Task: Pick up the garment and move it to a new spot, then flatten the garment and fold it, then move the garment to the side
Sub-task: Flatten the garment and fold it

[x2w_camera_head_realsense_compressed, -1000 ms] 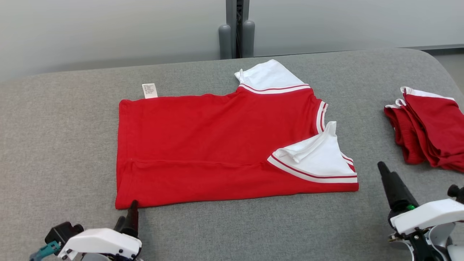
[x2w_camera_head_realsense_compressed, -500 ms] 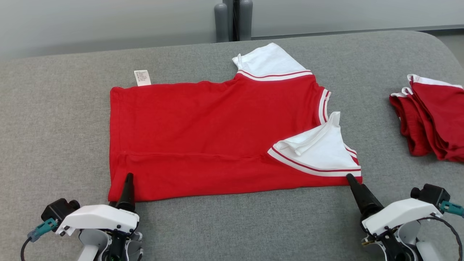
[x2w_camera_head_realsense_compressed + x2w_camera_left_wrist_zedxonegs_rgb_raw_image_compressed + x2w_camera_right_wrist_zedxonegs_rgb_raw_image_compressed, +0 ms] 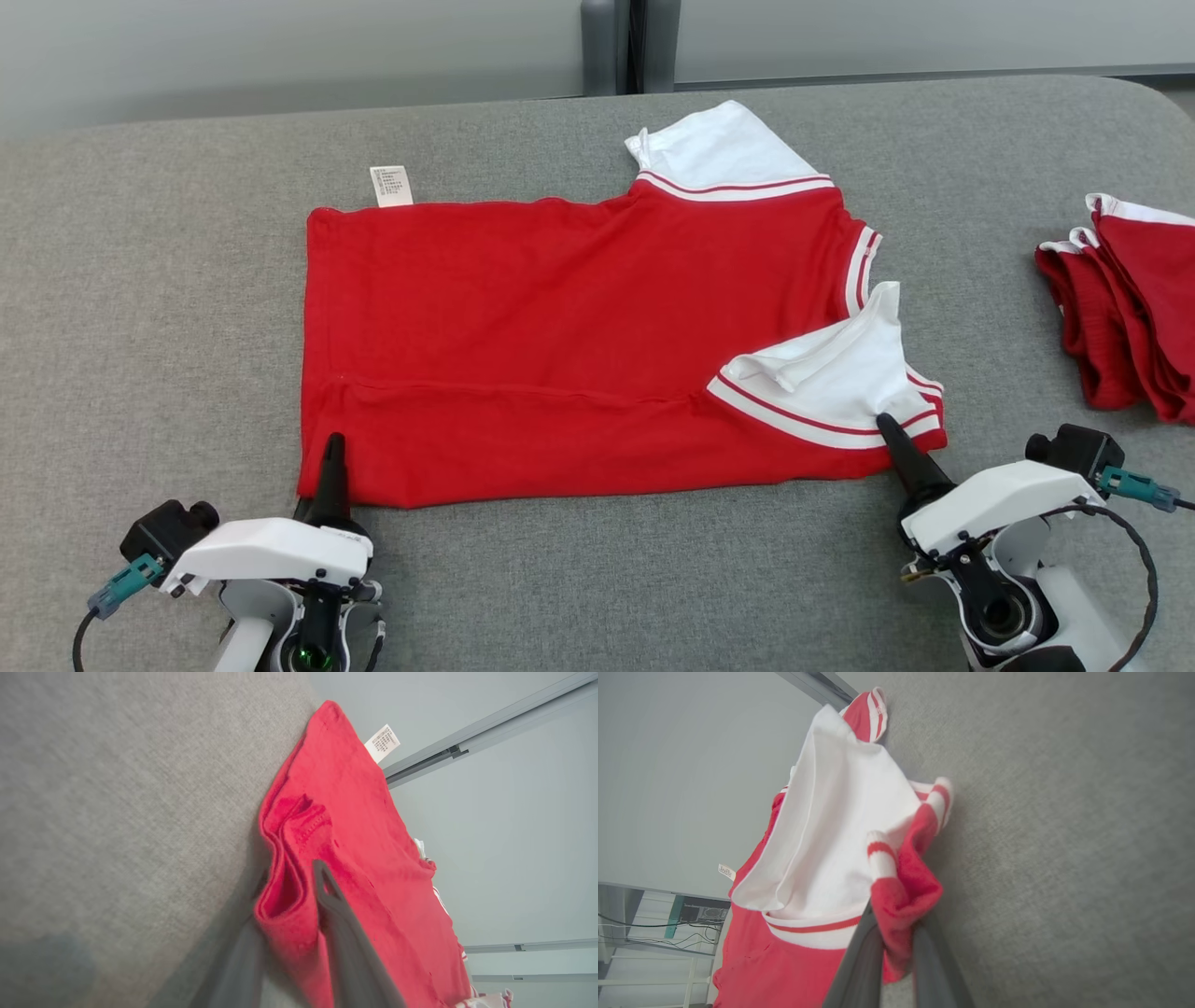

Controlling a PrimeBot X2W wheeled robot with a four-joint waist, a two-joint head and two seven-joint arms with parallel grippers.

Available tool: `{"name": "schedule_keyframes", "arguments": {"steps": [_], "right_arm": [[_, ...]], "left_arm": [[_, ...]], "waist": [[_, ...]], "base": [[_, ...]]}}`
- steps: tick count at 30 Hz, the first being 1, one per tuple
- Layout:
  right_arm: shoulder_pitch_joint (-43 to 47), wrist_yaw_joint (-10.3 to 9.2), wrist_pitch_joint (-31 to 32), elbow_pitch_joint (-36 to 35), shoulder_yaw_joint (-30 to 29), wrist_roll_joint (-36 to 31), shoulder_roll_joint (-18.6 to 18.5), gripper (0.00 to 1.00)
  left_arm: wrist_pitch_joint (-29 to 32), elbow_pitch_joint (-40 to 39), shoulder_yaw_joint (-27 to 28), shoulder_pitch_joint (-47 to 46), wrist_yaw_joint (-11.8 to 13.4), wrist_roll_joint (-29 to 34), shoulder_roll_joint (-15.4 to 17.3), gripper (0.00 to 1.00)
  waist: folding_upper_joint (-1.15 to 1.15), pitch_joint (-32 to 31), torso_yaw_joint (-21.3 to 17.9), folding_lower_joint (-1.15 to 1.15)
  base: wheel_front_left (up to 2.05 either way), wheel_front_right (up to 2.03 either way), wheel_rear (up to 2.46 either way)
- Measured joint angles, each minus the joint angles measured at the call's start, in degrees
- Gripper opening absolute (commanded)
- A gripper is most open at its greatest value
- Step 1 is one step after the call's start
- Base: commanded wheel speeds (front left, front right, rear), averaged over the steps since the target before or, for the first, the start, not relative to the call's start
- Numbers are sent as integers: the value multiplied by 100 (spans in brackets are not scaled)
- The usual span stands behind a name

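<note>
A red garment (image 3: 579,327) with white, red-striped sleeves lies spread out, its near side folded over, on the grey padded table (image 3: 140,327). My left gripper (image 3: 333,446) is at its near left corner. In the left wrist view the doubled red hem (image 3: 289,858) bunches between the two fingers of that gripper (image 3: 290,872), which close on it. My right gripper (image 3: 884,425) is at the near right corner, by the white sleeve (image 3: 831,378). The right wrist view shows its fingers (image 3: 896,921) pinched together on a puckered red and white cuff corner (image 3: 906,877).
A pile of other red garments (image 3: 1130,308) lies at the table's right edge. A white care label (image 3: 390,185) sticks out from the garment's far left corner. Two grey posts (image 3: 630,47) stand behind the table against a pale wall.
Both grippers moved forward onto the garment's near corners and closed, the right one also coming in from the right. The head camera shifted a little.
</note>
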Motion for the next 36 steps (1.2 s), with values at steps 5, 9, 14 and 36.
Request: {"name": "schedule_keyframes", "arguments": {"steps": [5, 9, 14, 36], "right_arm": [[-5, 1, -21, -312, 132, 303, -107, 0], [71, 1, -63, -632, 143, 447, -309, 0], [419, 2, -71, -1143, 76, 627, -516, 0], [2078, 2, 193, -1935, -522, 398, -333, 0]], "left_arm": [[-144, -94, 23, 9, -134, 113, 18, 0], [-235, -380, 20, 117, -188, 286, 15, 0], [-301, -917, -24, 489, -130, 582, 64, 0], [-332, -2191, -210, 1987, 660, 1042, 93, 0]], "waist": [[0, -34, 0, 0], [0, -75, -6, 0], [0, -122, 13, 0], [0, -138, 0, 0]], "base": [[0, 0, 0], [0, 0, 0], [0, 0, 0], [0, 0, 0]]}}
